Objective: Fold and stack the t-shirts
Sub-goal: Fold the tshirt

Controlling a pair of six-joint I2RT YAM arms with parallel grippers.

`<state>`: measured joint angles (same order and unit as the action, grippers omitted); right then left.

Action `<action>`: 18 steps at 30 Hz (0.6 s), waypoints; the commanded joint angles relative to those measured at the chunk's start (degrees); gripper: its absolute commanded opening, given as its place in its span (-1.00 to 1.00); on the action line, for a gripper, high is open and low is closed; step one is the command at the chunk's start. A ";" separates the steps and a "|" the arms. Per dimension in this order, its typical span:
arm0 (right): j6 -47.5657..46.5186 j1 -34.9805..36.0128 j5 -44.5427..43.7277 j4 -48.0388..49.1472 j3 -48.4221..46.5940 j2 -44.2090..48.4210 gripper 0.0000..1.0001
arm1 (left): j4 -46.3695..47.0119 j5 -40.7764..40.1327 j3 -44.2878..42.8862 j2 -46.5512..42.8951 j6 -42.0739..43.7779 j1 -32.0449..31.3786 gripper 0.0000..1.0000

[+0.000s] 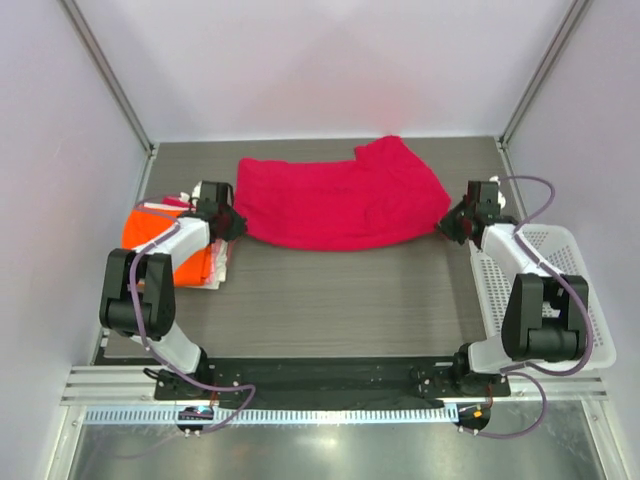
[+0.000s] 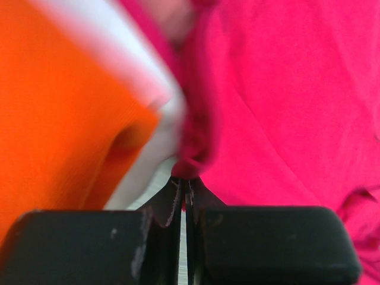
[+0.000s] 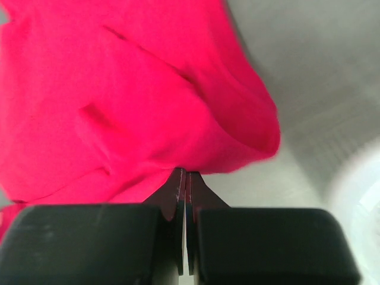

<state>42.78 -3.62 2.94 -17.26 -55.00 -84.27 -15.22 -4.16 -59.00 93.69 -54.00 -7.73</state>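
The crimson-red t-shirt [image 1: 340, 195] lies spread across the far middle of the table, and shows in the left wrist view [image 2: 285, 107] and the right wrist view [image 3: 119, 95]. My left gripper [image 1: 232, 222] is shut on its left edge [image 2: 190, 166]. My right gripper [image 1: 452, 222] is shut on its right edge [image 3: 196, 160]. The orange t-shirt [image 1: 150, 235] lies folded at the left on a pale pink/white one [image 1: 218, 270]; both show in the left wrist view, orange [image 2: 59, 119] beside white [image 2: 160, 142].
A white lattice basket [image 1: 560, 290] stands at the right edge beside the right arm. Grey wood table [image 1: 340, 300] runs between the arms. Metal frame posts stand at the far corners.
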 commanded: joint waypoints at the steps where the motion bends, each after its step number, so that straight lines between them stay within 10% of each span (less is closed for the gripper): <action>1: -1.73 -0.43 -0.21 9.69 6.46 7.18 -0.98 | 12.14 0.12 5.29 -4.48 -1.20 -1.24 -1.00; 18: 1.15 -0.43 -9.17 3.82 30.74 34.16 -0.98 | 8.38 -8.31 28.76 -26.70 -2.87 -5.37 -0.99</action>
<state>42.52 -3.88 -2.35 -12.14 -25.76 -53.71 -5.48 -8.08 -31.83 71.16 -55.72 -12.67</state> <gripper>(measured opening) 0.024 0.010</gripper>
